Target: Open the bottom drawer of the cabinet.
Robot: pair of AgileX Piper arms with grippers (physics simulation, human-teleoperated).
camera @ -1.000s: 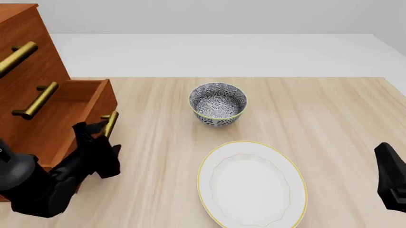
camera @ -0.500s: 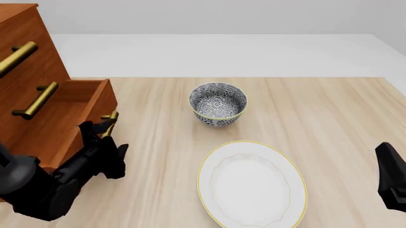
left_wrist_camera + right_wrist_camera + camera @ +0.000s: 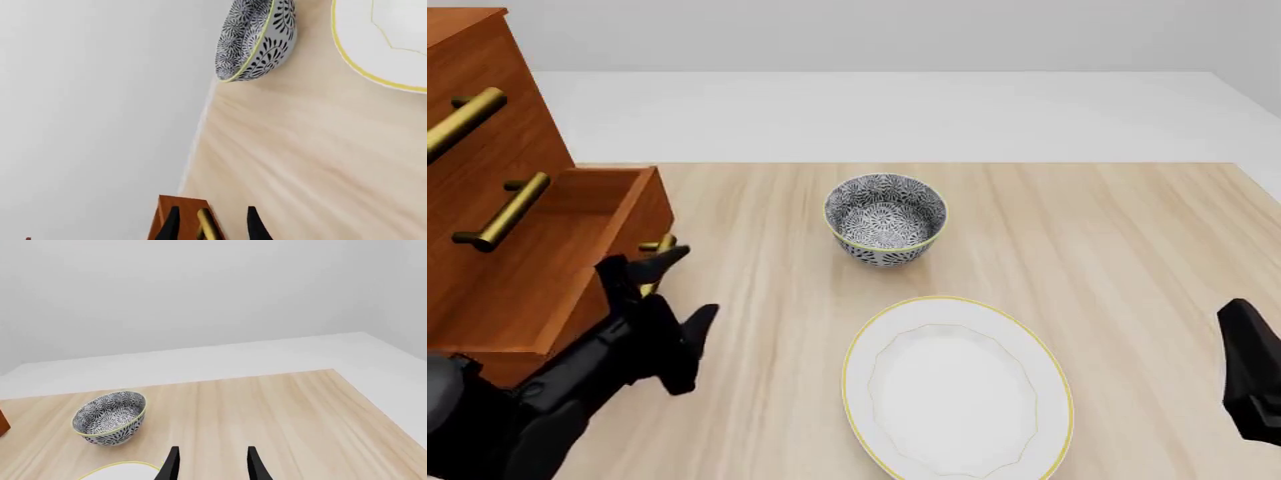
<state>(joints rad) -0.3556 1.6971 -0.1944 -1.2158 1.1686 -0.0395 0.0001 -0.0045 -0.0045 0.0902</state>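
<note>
The cabinet [image 3: 481,100] stands at the table's left edge. Its bottom drawer [image 3: 638,215] is pulled out, with the inside showing, and its brass handle [image 3: 663,246] faces right. My left gripper [image 3: 683,290] is open just off the handle, its fingers spread and not clamping it. In the left wrist view the handle [image 3: 207,226] shows between the open fingertips [image 3: 172,225] at the drawer's corner [image 3: 175,210]. My right gripper [image 3: 212,465] is open and empty, low at the right edge of the table [image 3: 1248,380], far from the cabinet.
A black-and-white patterned bowl [image 3: 885,218] stands mid-table; it also shows in the right wrist view [image 3: 109,417]. A white oval plate with a yellow rim [image 3: 958,388] lies in front of it. The two upper drawer handles [image 3: 501,210] stick out above the open drawer.
My left gripper has spread its fingers and drawn back a little from the handle toward the near right. The drawer has stayed pulled out. The right arm has barely moved.
</note>
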